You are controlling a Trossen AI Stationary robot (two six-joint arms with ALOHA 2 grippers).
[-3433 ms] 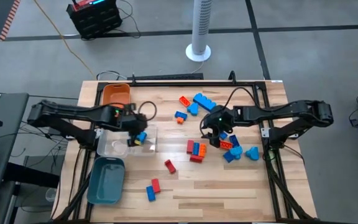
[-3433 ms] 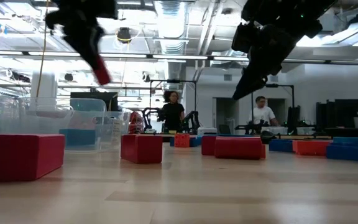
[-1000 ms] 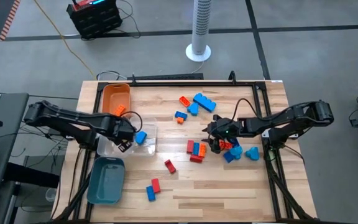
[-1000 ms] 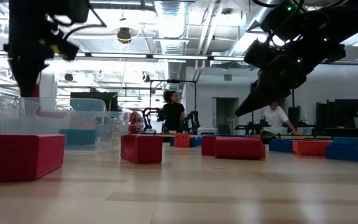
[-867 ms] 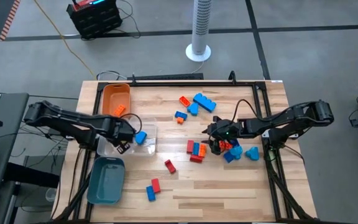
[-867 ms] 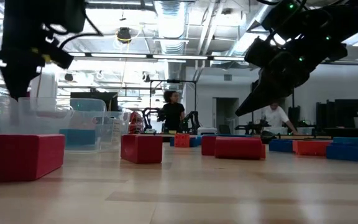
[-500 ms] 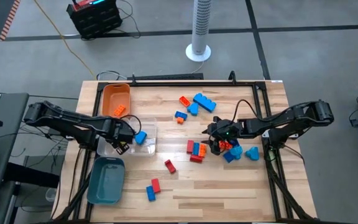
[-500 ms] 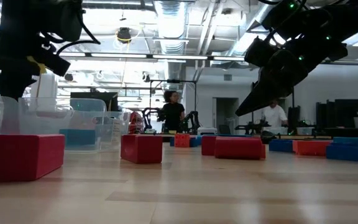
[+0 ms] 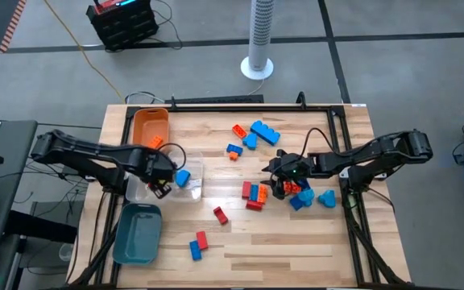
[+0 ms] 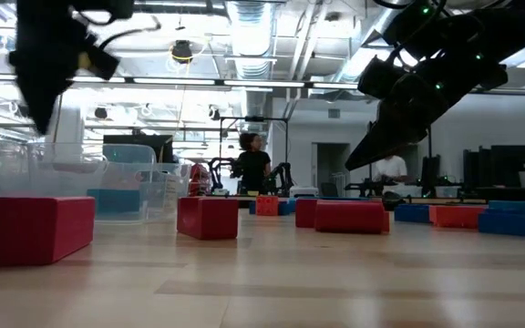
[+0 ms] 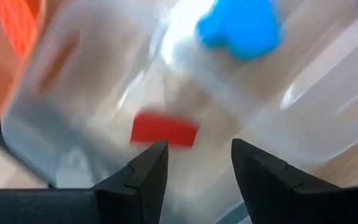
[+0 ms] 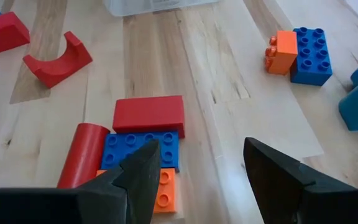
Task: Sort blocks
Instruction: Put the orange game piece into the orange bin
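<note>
Red block (image 11: 165,130) now released in clear tray (image 9: 145,192), left jaws parted.

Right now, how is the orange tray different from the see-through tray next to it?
The orange tray is solid orange, while the clear tray lets the wood show through. The orange tray holds an orange block; the clear tray holds a blue block and a red block. The left gripper hovers open over the clear tray, not the orange tray. Both sit on the table's left side.
</note>
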